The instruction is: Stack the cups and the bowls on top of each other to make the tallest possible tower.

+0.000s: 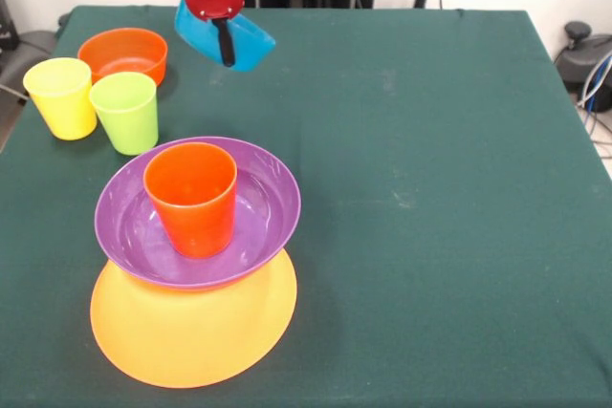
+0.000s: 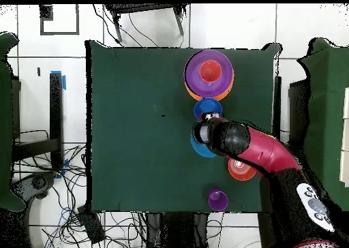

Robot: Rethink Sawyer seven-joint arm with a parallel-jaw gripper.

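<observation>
The tower stands near the front left: the very large yellow-orange bowl (image 1: pixel 191 336), the wide purple bowl (image 1: pixel 251 205) on it, and the orange-red cup (image 1: pixel 191 196) upright inside. It also shows in the overhead view (image 2: pixel 209 73). My gripper (image 1: pixel 222 21) is at the table's far side, shut on the rim of the light blue bowl (image 1: pixel 245 43), which hangs tilted. The yellow cup (image 1: pixel 62 97) and lime green cup (image 1: pixel 126 112) stand upright side by side, left of the tower. The small orange bowl (image 1: pixel 122 53) sits behind them. The purple cup (image 2: pixel 218 199) shows in the overhead view only.
In the overhead view my red arm (image 2: pixel 255 150) covers the yellow and green cups. A dark blue round bowl shape (image 2: pixel 207 109) shows there between the tower and the gripper; it is part of the light blue bowl I hold. The green cloth (image 1: pixel 430 188) stretches to the right.
</observation>
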